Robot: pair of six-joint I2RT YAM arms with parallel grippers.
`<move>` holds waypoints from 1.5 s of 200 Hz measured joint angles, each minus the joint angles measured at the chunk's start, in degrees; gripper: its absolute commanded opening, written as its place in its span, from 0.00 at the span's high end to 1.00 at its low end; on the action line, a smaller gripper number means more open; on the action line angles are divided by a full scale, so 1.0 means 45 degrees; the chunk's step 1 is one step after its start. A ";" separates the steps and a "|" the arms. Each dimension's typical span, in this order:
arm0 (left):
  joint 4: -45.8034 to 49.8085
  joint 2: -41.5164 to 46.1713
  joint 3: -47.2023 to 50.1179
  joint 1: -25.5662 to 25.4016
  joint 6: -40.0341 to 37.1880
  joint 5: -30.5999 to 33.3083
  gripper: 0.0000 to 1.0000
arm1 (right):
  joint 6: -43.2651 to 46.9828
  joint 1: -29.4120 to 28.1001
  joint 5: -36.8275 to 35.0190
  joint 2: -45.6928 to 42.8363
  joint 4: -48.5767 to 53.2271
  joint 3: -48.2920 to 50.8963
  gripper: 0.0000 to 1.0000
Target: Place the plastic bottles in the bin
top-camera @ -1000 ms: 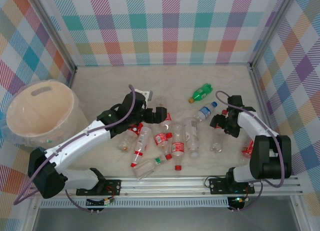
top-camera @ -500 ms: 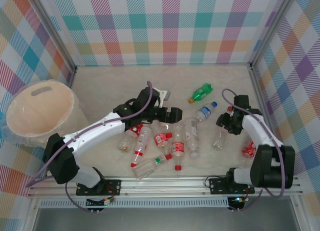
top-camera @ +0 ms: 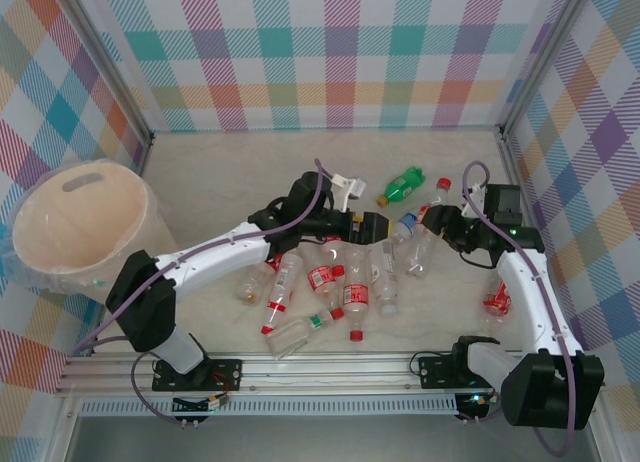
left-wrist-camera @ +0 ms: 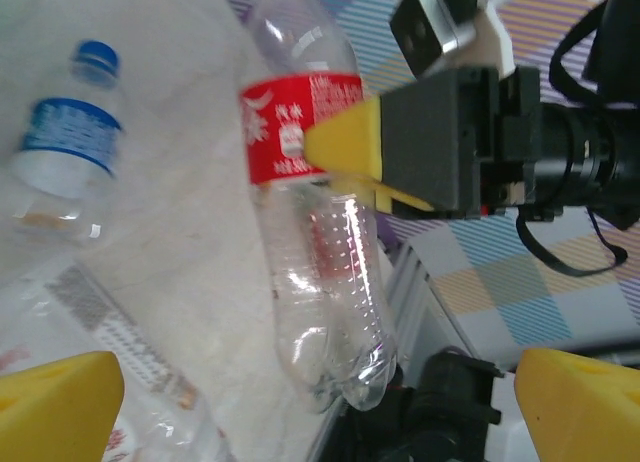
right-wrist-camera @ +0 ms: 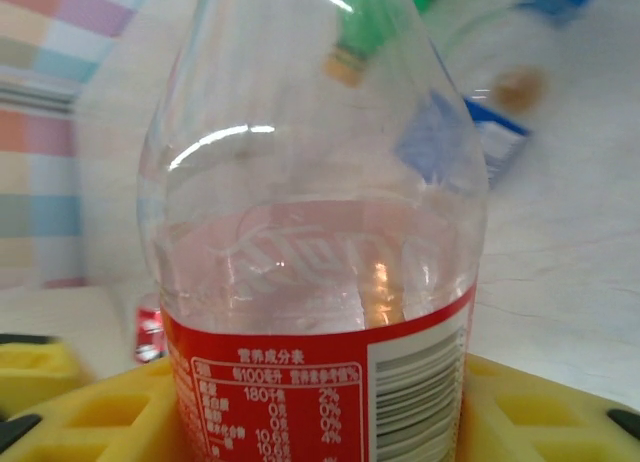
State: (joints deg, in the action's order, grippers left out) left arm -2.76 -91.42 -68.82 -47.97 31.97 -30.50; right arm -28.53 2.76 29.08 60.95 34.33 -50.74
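Note:
My right gripper (top-camera: 440, 222) is shut on a clear plastic bottle (top-camera: 428, 232) with a red label and red cap, holding it tilted above the table. Its yellow fingers (right-wrist-camera: 560, 412) clamp the label band of this bottle (right-wrist-camera: 320, 382). My left gripper (top-camera: 385, 226) reaches right and stands open just left of it. In the left wrist view the left gripper (left-wrist-camera: 315, 412) is wide open, with the held bottle (left-wrist-camera: 320, 232) ahead of it. The cream bin (top-camera: 80, 227) stands at the far left. More bottles (top-camera: 325, 277) lie in a cluster at the middle.
A green bottle (top-camera: 402, 184) lies behind the grippers, and a blue-labelled bottle (top-camera: 408, 225) lies between them. Another red-labelled bottle (top-camera: 495, 297) rests beside the right arm. Checked walls enclose the table on three sides, with a metal rail (top-camera: 330, 367) along the near edge.
The right gripper has shut on a red-labelled bottle and lifted it up and back. The left arm has stretched to the right towards that bottle, still open.

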 measured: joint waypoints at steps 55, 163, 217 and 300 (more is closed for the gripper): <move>-0.1078 -0.1559 -0.0112 -0.0656 0.0583 -0.0986 0.08 | -0.1127 -0.0797 0.1836 0.0102 -0.1715 0.0039 0.45; -0.1399 -0.2676 -0.1044 -0.0835 0.1044 -0.0962 0.44 | -0.1146 -0.1695 0.1987 0.0695 -0.2395 0.0034 0.34; 0.0160 -0.2642 -0.1647 -0.0821 0.0010 -0.0287 0.52 | -0.0452 -0.1462 0.1447 0.0695 -0.1331 -0.0942 0.03; 0.9010 0.1345 -0.5474 0.1472 -0.2589 0.4410 0.69 | -0.2905 -0.0743 -0.0743 0.0413 -0.4303 -0.1783 0.01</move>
State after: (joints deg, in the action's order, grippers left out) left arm 37.78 -85.36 -93.45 -41.34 20.32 -10.66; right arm -41.60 -0.58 25.74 62.81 14.96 -58.76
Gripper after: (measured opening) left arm 0.434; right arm 0.991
